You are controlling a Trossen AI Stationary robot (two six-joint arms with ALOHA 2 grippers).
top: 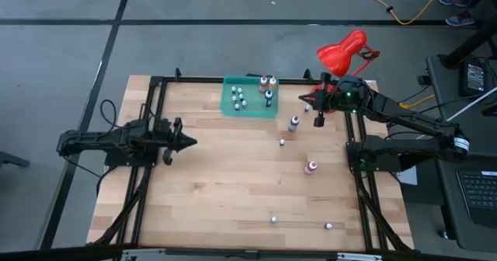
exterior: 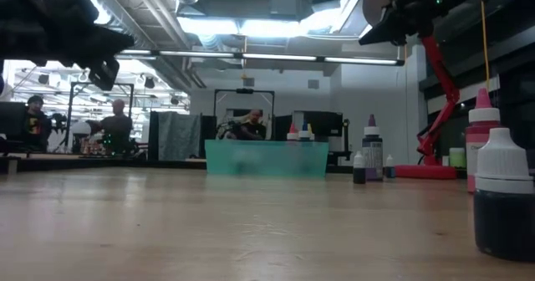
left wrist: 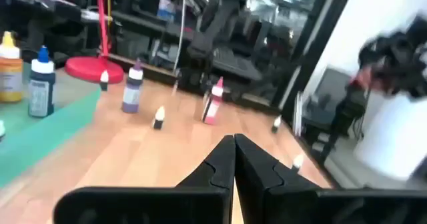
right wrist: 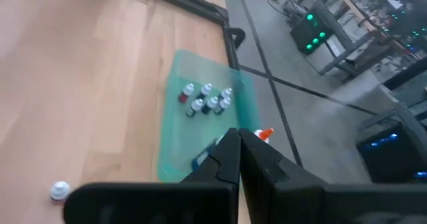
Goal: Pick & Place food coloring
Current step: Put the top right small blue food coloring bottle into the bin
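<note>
The food coloring bottles are partly in a green tray (top: 248, 106) at the table's far middle: several small pale ones (right wrist: 203, 99) and taller orange (left wrist: 8, 67) and blue (left wrist: 41, 81) ones. Loose on the table stand a purple bottle (top: 293, 123), a pink bottle (top: 311, 167) and small ones (top: 282, 142) (top: 273, 218) (top: 329, 226). My left gripper (top: 194, 143) is shut and empty, level at the table's left side, pointing toward the bottles. My right gripper (top: 304, 99) is shut and empty, raised just right of the tray.
A red desk lamp (top: 342, 53) stands at the far right corner, close behind my right arm. A black frame (top: 155, 82) runs along the table's edges. The bare wood (top: 225, 183) between the arms holds nothing but the scattered bottles. People sit in the room beyond.
</note>
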